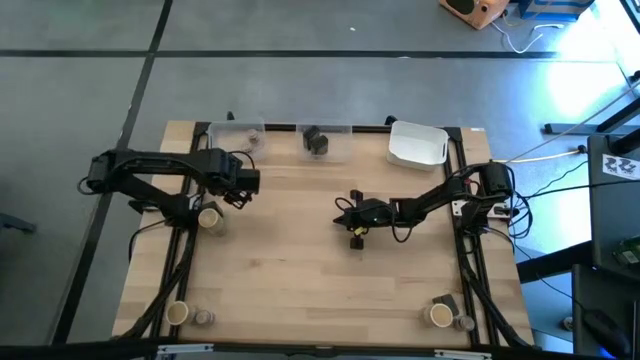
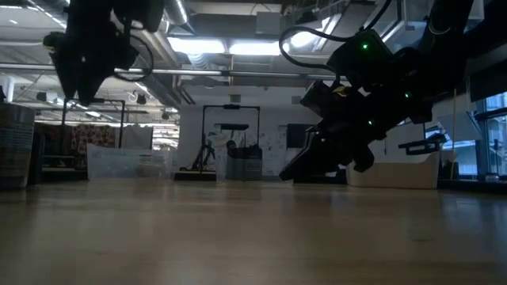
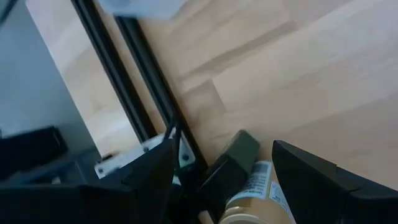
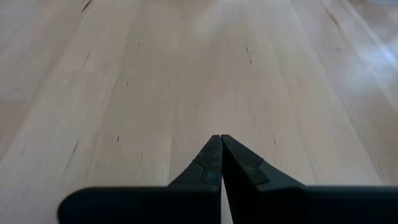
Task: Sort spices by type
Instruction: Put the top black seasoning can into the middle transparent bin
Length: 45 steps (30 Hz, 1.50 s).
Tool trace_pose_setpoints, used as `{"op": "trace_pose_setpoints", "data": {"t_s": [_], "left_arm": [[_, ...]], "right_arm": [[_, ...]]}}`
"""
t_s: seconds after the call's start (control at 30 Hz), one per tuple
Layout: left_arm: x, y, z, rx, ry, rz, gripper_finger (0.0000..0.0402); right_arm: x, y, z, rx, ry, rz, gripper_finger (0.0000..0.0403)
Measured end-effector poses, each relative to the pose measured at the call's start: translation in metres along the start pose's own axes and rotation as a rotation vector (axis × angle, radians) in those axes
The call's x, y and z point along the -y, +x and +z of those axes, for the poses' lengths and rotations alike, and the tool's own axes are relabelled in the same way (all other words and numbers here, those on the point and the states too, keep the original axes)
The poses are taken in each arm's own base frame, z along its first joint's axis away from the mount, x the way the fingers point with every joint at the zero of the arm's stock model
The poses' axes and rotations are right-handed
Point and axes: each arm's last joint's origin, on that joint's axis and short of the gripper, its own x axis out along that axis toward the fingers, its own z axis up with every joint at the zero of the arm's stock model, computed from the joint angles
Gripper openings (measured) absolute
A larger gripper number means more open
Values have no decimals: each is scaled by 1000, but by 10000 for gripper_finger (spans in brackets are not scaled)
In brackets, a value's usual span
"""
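Note:
My left gripper (image 1: 243, 187) is open and empty, held above the table's left side. In the left wrist view its fingers (image 3: 222, 149) stand apart, high over a dark grey block (image 3: 235, 157) and a tan cylinder with a pale top (image 3: 250, 198). These two lie side by side next to the black frame rail; the cylinder also shows in the high view (image 1: 208, 217). My right gripper (image 1: 343, 212) is shut and empty near the table's middle, its fingertips closed together (image 4: 221, 142) over bare wood.
At the far edge, one clear tub (image 1: 238, 135) holds a brownish jar, another clear tub (image 1: 330, 145) holds a dark block, and there is a white tub (image 1: 417, 146). More spices stand at the near left corner (image 1: 177, 313) and the near right corner (image 1: 441, 315). Black rails (image 1: 185, 240) run along both sides.

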Motion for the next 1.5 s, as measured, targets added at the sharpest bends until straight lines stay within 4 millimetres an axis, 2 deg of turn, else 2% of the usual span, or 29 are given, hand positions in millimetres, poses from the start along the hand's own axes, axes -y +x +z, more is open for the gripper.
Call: {"op": "trace_pose_setpoints", "data": {"t_s": [0.37, 0.6, 0.8, 0.97, 1.4, 1.5], "left_arm": [[2, 27, -3, -107, -51, -1, 240], [2, 33, -5, -140, -128, 4, 221], [10, 50, -10, -209, -160, -60, 214], [9, 61, -16, -241, -169, -31, 214], [13, 65, -15, -210, -140, -75, 214], [21, 66, -10, -180, -158, -158, 214]], "right_arm": [[0, 0, 3, 26, 3, -2, 11], [0, 0, 2, 24, 2, -2, 11], [0, 0, 2, 20, 2, -2, 11], [0, 0, 2, 19, 2, -2, 11], [0, 0, 2, 19, 5, -2, 11], [0, 0, 2, 19, 5, -2, 11]]}}
